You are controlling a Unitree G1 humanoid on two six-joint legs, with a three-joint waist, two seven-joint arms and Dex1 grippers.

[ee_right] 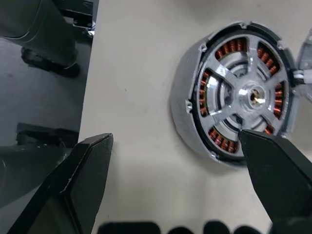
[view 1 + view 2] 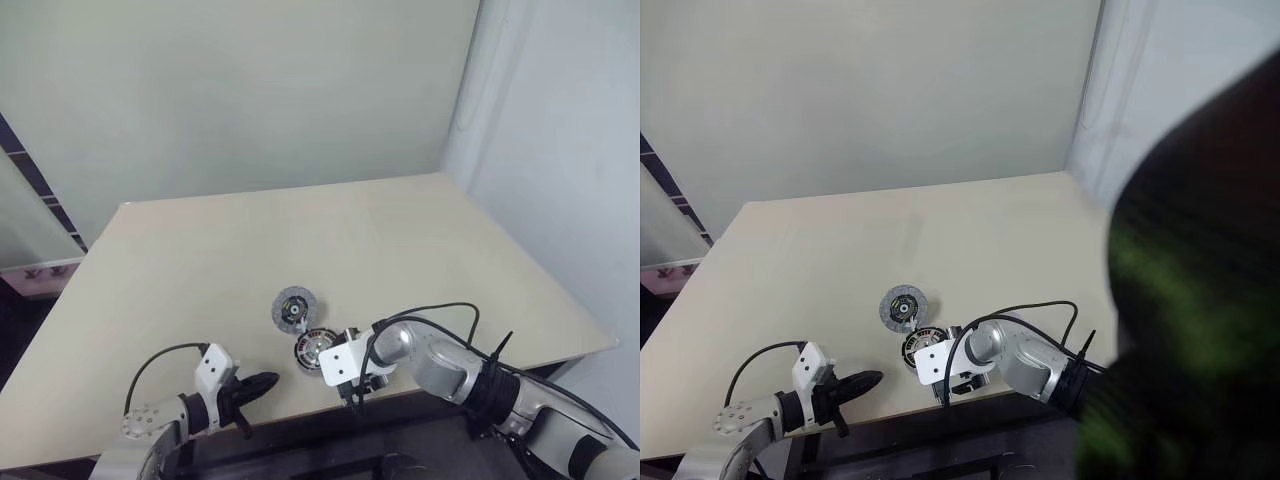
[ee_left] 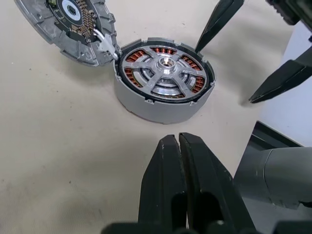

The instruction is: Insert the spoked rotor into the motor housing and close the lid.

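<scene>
The motor housing [image 3: 146, 105] stands on the table near its front edge, with copper windings showing around its inside. The spoked rotor [image 3: 165, 73] sits inside it, silver spokes and hub facing up. The lid [image 2: 293, 308] lies flat on the table just behind the housing, touching its rim. My left gripper [image 3: 174, 141] is shut on nothing and points at the housing from a short way off. My right gripper [image 1: 175, 136] is open beside the housing. One of its fingers [image 1: 273, 165] reaches over the housing's rim, the other [image 1: 87, 170] hangs near the table edge.
A short white wire [image 3: 105, 44] joins the lid to the housing. The pale tabletop [image 2: 400, 240] stretches far back to a plain wall. Its front edge [image 2: 300, 410] runs right by both grippers. A dark blurred shape [image 2: 1200, 280] covers the right of the right eye view.
</scene>
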